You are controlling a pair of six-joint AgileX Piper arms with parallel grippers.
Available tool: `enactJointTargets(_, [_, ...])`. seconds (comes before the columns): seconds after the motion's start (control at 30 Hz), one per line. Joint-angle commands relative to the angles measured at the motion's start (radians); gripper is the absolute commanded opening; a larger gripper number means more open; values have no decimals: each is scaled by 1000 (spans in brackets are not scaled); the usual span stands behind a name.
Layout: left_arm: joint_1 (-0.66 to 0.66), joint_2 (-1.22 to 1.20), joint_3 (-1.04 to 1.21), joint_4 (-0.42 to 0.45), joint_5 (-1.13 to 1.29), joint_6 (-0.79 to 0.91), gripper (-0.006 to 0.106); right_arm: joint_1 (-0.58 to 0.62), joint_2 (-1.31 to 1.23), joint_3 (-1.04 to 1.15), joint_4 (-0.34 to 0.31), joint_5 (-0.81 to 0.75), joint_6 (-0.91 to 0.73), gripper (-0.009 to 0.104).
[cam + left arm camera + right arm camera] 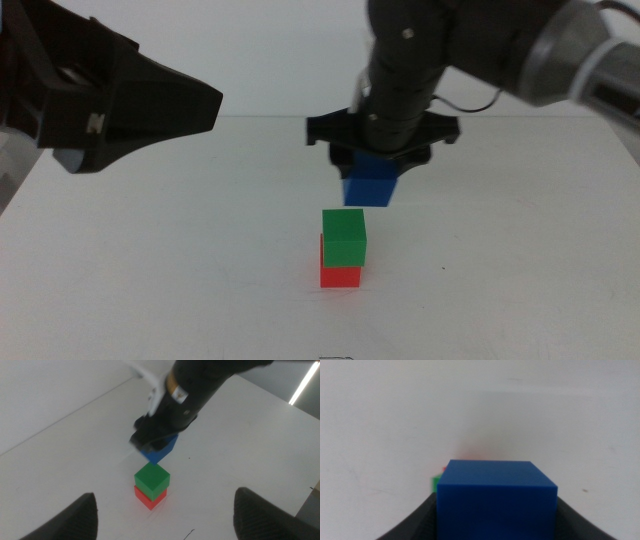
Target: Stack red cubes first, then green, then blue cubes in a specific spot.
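**Blue cube held above a green-on-red stack**

In the middle view the right claw comes in from the upper right and hangs over the table, its two dark jaws pinching the blue cube. The cube is off the table, tilted a little, and sits at about 1 o'clock from the stack — near it, not touching it.

The stack stands just below the middle of the view: the green cube rests on the red cube, turned slightly, so that a strip of red shows along its left side. The red cube sits flat on the white table.

The left wrist view shows the same layout from the other side — green cube on red cube, with the blue cube just beyond them under the right arm's dark wrist. Here the right claw's jaws are mostly hidden by the arm.

The lower middle of the right wrist view is filled by the blue cube gripped between the curved jaws; small slivers of green and red peek out past its far left edge.

The left claw waits at about 10 o'clock in the middle view, raised above the table and well apart from the cubes. Its jaws are spread wide with nothing between them.
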Motion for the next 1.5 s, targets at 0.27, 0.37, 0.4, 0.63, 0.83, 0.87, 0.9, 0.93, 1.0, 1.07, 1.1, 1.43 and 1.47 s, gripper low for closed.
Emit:
enactJointTargets(0.27, [2, -8, -24, -30, -65, 0, 92, 46, 16, -76, -17, 66, 22, -1])
enactJointTargets(0.37, [2, -8, -24, -30, -65, 0, 92, 54, 18, -76, -18, 66, 25, -1])
enactJointTargets(0.4, [2, -8, -24, -30, -65, 0, 92, 55, 19, -76, -21, 66, 31, -1])
enactJointTargets(0.63, [2, -8, -24, -30, -65, 0, 92, 65, 31, -72, -16, 68, 45, -1])
enactJointTargets(0.83, [2, -8, -24, -30, -65, 0, 92, 66, 33, -70, -18, 68, 45, -1])
enactJointTargets(0.87, [2, -8, -24, -30, -65, 0, 92, 66, 33, -70, -22, 68, 45, -1])
enactJointTargets(0.9, [2, -8, -24, -30, -65, 0, 92, 66, 35, -70, -24, 68, 45, -1])
enactJointTargets(0.93, [2, -8, -24, -30, -65, 0, 92, 66, 36, -70, -24, 68, 45, -1])
enactJointTargets(1.0, [2, -8, -24, -30, -65, 0, 92, 66, 38, -49, -24, 68, 45, -1])
enactJointTargets(1.07, [2, -8, -24, -30, -65, 0, 92, 65, 38, -31, -24, 68, 45, -1])
enactJointTargets(1.1, [2, -8, -24, -30, -65, 0, 92, 65, 38, -24, -24, 68, 45, -1])
enactJointTargets(1.43, [2, -8, -24, -30, -65, 0, 92, 63, 36, -23, -13, -27, 10, 67])
enactJointTargets(1.47, [2, -8, -24, -30, -65, 0, 92, 63, 34, -23, -13, -31, 7, 71])
